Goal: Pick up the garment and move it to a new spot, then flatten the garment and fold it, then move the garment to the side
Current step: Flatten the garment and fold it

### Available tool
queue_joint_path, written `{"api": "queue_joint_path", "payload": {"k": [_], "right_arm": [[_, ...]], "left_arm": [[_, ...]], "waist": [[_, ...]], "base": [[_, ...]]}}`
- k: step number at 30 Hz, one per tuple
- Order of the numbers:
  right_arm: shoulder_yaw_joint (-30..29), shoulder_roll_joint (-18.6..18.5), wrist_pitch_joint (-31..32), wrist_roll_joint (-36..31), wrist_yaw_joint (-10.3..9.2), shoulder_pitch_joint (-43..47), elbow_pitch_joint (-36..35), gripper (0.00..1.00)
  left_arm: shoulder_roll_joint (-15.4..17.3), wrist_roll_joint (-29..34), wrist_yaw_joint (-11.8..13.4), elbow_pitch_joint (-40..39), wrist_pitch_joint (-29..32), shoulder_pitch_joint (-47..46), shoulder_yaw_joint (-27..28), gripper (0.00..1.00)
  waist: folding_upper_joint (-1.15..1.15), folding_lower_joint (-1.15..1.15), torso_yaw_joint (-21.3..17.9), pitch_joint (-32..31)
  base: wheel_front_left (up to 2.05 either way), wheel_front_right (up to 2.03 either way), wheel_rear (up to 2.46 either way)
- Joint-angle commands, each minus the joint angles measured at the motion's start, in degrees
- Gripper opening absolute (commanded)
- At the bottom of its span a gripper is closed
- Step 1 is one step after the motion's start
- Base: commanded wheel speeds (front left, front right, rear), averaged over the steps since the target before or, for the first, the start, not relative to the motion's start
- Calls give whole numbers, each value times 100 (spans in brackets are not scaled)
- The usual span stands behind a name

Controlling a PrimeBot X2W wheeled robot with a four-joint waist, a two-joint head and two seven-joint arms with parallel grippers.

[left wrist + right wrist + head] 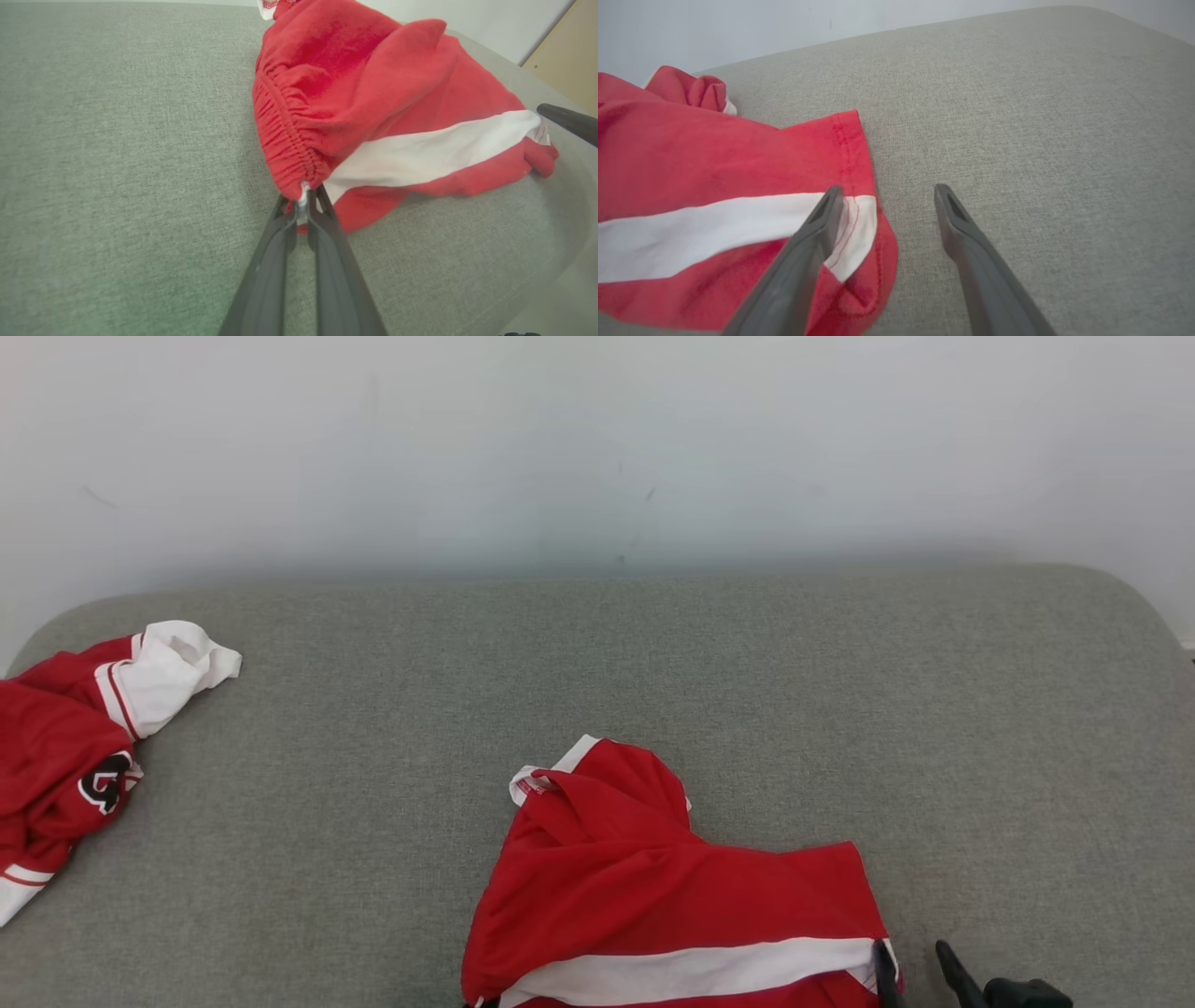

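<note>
My left pincer (302,199) is clenched on the gathered waistband corner of the crumpled red cotton shorts with a white stripe (373,93); they spread toward 1 o'clock across the grey woven cushion (117,140); my right pincer (885,193) gapes, unloaded, its 9 o'clock finger over the hem corner; the long axis runs between us.

A grey woven-fabric cushion (709,691) with rounded far corners carries two crumpled pieces of clothing. The red garment (653,887), crossed by a white band, lies bunched at the middle of the near edge, its gathered elastic side toward the left and a stitched hem toward the right. A second red-and-white garment (65,756) lies heaped at the left edge, well apart from it.
</note>
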Motion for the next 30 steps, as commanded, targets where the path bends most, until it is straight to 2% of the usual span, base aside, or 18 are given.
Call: {"api": "queue_joint_path", "payload": {"k": [1,2,3,4,5,13,21,22,23,24,25,26,30], "right_arm": [[79,7,-2,72,21,66,15,100],[127,3,-2,94,21,86,43,100],[165,-6,-3,114,21,99,73,100],[207,-21,-2,141,21,100,115,100],[258,-31,-3,169,21,92,159,100],[527,-113,-3,347,21,-64,326,100],[776,-167,-3,468,21,-309,584,98],[804,-161,-3,485,21,-334,619,53],[818,-167,-3,494,21,-372,609,38],[830,-176,-3,509,21,-393,610,14],[850,-182,-2,527,21,-400,626,0],[869,-187,-3,546,21,-402,643,0],[880,-212,-4,571,21,-406,519,0]], "left_arm": [[-42,35,10,13,-20,57,23,0],[-65,39,10,13,-20,75,40,0],[-81,50,10,19,-20,93,53,17],[-91,75,10,24,-20,106,64,89],[-106,90,10,33,-20,116,77,100],[-151,157,10,-7,-20,172,218,100],[-68,100,10,168,-20,-95,-2,100],[-63,63,10,198,-19,-124,-56,100],[-59,32,10,229,-20,-168,-98,98],[-55,16,10,250,-20,-214,-122,51],[-62,-14,10,261,-20,-238,-149,24],[-77,-71,10,250,-20,-235,-175,0],[-62,-164,10,235,-20,-222,-205,0]], "waist": [[0,0,38,-33],[0,0,44,-45],[0,0,48,-54],[0,0,49,-63],[0,0,48,-71],[0,0,33,-85],[0,0,32,-40],[0,0,29,-38],[0,0,28,-36],[0,0,27,-36],[0,0,25,-37],[0,0,25,-39],[0,0,26,-52]], "base": [[0,0,0],[0,0,0],[0,0,0],[0,0,0],[0,0,0],[0,0,0],[0,0,0],[0,0,0],[0,0,0],[0,0,0],[0,0,0],[0,0,0],[0,0,0]]}}
